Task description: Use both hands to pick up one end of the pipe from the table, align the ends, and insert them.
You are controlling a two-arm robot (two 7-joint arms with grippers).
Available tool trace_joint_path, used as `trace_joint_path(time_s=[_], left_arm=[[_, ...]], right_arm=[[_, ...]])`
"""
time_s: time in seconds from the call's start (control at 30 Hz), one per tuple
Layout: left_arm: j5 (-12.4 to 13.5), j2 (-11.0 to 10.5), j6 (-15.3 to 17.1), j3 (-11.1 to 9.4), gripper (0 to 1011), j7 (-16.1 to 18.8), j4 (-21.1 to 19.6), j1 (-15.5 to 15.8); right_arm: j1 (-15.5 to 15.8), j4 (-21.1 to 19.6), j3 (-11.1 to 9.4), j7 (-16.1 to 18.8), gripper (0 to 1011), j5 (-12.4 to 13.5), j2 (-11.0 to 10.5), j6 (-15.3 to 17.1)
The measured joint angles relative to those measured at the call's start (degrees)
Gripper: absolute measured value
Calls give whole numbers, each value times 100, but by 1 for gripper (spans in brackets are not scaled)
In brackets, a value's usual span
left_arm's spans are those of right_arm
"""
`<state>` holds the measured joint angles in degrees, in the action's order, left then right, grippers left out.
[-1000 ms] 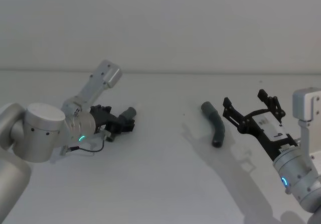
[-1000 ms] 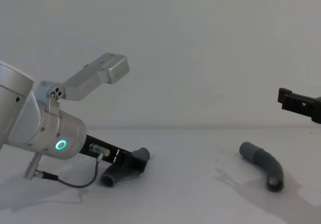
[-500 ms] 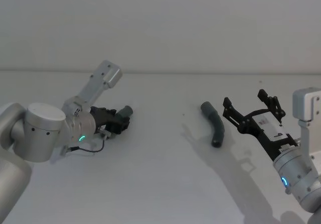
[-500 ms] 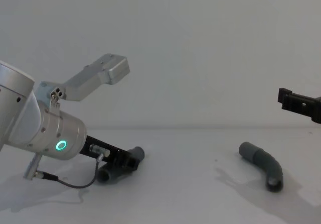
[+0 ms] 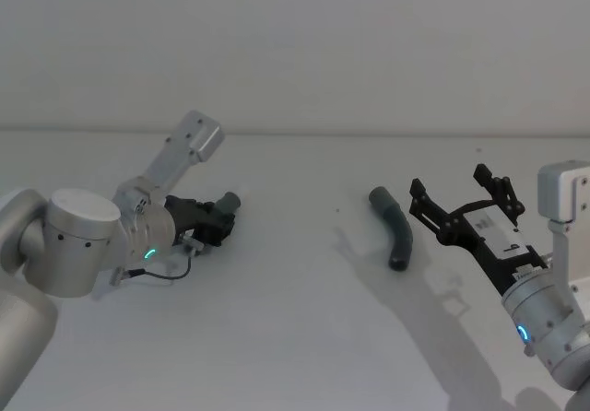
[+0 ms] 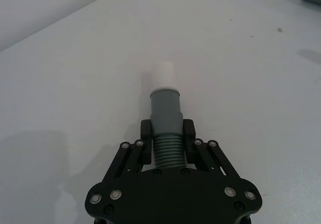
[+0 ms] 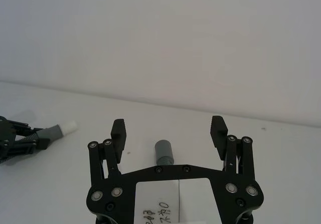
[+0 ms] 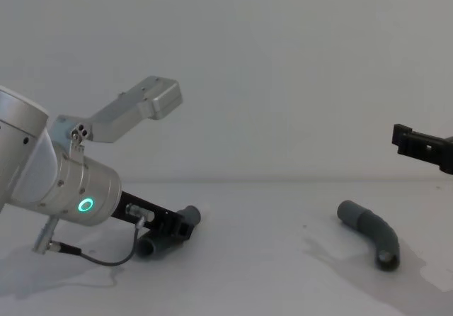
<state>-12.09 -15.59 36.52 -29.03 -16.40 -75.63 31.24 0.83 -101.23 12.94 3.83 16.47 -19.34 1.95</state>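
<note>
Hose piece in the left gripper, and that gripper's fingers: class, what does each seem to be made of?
Hose piece: probably flexible rubber or soft plastic, matte dark grey, going by the ribbed body; its white tip looks smooth and harder. Left gripper fingers: apparently rigid matte black plastic, with shiny metal joint pins.

I see my left gripper (image 5: 218, 222) low over the white table (image 5: 295, 328), its fingers closed on a grey pipe piece (image 5: 231, 203). The second pipe piece (image 5: 396, 231) lies curved on the table, near my right gripper (image 5: 448, 182), whose fingers stand wide apart.
</note>
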Motion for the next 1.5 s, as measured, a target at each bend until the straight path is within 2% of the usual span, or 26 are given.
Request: trace_joint_path(time_s=[0.37, 0.67, 0.97, 1.0, 1.03, 1.13, 1.5], left_arm=[[0, 0, 4, -1, 351, 0, 3, 0], [0, 0, 5, -1, 351, 0, 3, 0], [-1, 0, 5, -1, 351, 0, 3, 0], [-1, 0, 5, -1, 351, 0, 3, 0], [-1, 0, 5, -1, 351, 0, 3, 0], [-1, 0, 5, -1, 351, 0, 3, 0], [-1, 0, 5, -1, 351, -1, 3, 0]], right_arm=[[-8, 1, 1, 5, 1000, -11, 0, 22], [-169, 4, 110, 50, 1000, -176, -87, 416], [-490, 39, 325, 195, 1000, -340, -177, 1234], [-553, 54, 366, 232, 1000, -361, -186, 1403], [-553, 54, 366, 232, 1000, -361, -186, 1403], [-742, 117, 473, 324, 1000, -403, -198, 1818], [-1416, 552, 714, 576, 1000, -472, -113, 2862]])
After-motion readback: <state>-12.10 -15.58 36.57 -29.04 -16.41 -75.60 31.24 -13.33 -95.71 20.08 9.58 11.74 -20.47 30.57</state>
